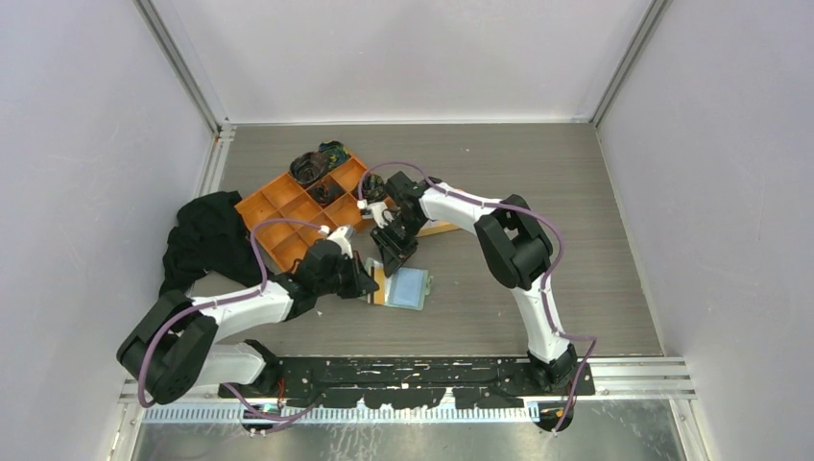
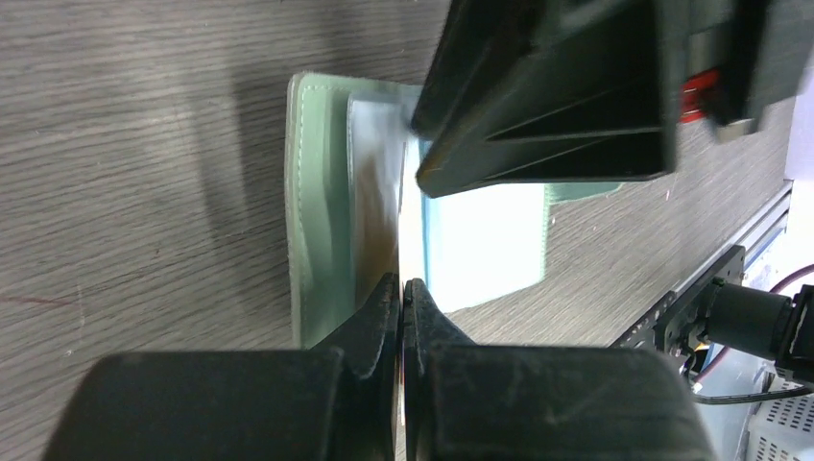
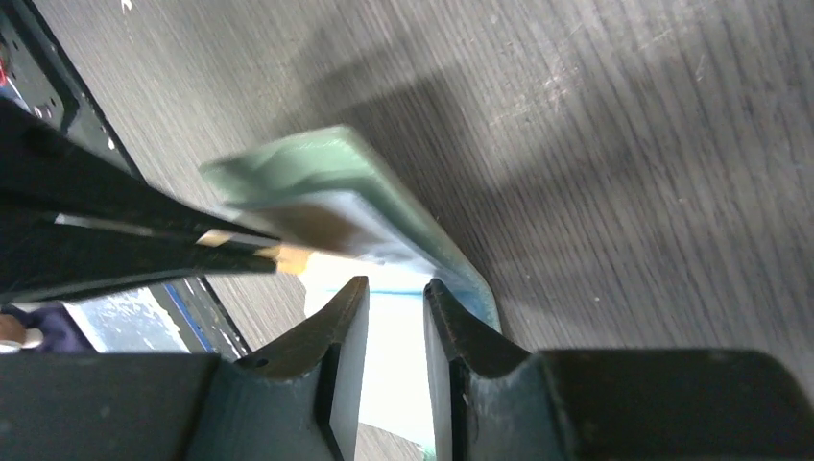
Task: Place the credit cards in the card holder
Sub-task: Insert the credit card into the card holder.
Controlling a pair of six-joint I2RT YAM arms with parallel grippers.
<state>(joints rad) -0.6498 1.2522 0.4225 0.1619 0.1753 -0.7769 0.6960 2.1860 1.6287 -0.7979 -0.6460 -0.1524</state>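
Step in hand: insertion. left gripper (image 2: 403, 290) is pinched tight on what looks like a credit card (image 3: 288, 257), thin and rigid, edge-on, its tan tip at the pocket mouth. The card holder (image 1: 411, 288) lies open just below centre of the top view. right gripper (image 3: 395, 298) has its jaws slightly apart over the glossy inner panel, gripping nothing visible. Next, I'd judge: slide the card flat into the slit while the right gripper pins the wallet. Wallet is sage-green and soft, with a stitched edge and slick bluish pockets. The table (image 1: 576, 192) is matte grey wood-grain.

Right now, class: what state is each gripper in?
Left gripper: closed, apparently on a credit card edge.
Right gripper: open, gripping nothing.
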